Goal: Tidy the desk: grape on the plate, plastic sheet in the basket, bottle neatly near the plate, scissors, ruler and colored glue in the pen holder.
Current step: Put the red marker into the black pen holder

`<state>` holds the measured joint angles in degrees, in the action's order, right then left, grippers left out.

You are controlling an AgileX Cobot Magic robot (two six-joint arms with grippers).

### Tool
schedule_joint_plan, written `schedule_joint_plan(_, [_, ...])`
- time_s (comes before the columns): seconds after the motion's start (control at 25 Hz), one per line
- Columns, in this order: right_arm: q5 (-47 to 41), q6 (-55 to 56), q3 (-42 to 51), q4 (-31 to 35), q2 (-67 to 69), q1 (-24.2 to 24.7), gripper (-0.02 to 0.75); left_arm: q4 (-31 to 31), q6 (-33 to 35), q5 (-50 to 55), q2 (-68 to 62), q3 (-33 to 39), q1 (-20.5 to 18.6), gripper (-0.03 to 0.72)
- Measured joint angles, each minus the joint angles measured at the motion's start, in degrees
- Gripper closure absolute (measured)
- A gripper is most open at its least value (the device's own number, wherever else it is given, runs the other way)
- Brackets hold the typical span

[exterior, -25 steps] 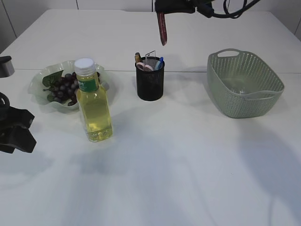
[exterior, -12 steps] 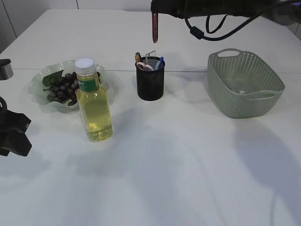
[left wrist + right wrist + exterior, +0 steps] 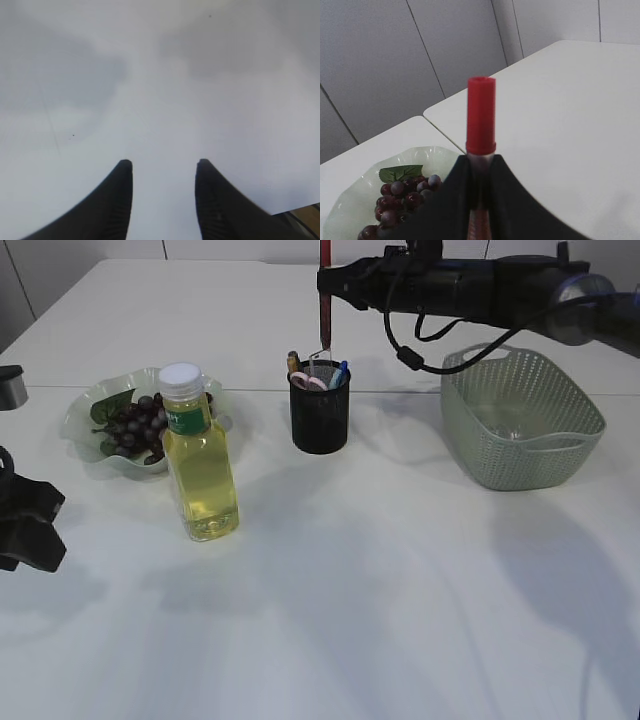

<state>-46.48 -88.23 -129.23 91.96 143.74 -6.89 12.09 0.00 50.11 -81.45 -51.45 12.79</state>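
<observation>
Left of the black mesh pen holder (image 3: 320, 420): left gripper (image 3: 162, 172) idle over bare white tabletop (image 3: 350, 590), fingers spread, nothing between them. Also left of holder: purple grapes (image 3: 135, 425) seated in pale green scalloped plate (image 3: 85, 405); clear plastic bottle of yellow liquid (image 3: 198, 455) upright just beside plate. Directly above holder: red-capped tube of coloured glue (image 3: 325, 295) hanging upright, pinched by right gripper (image 3: 481, 172). Right of holder: grey-green woven plastic basket (image 3: 520, 420). Step in hand, judged: glue into holder. Next: lower straight into free gap among contents, then release.
</observation>
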Motion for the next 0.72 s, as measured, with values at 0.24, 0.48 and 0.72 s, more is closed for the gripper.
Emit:
schedule_joint_plan(0.24, [0.0, -1.02, 0.0, 0.61, 1.52, 0.0, 0.645, -0.1, 0.0, -0.2, 0.0, 0.0, 0.0, 0.381])
schedule_joint_plan(0.48, [-0.52, -1.24, 0.0, 0.99, 2.14, 0.0, 0.622, -0.1, 0.0, -0.57, 0.0, 0.0, 0.0, 0.381])
schedule_joint_plan(0.72, [-3.2, -1.24, 0.0, 0.99, 2.22, 0.0, 0.411, -0.2, 0.0, -0.79, 0.0, 0.0, 0.0, 0.381])
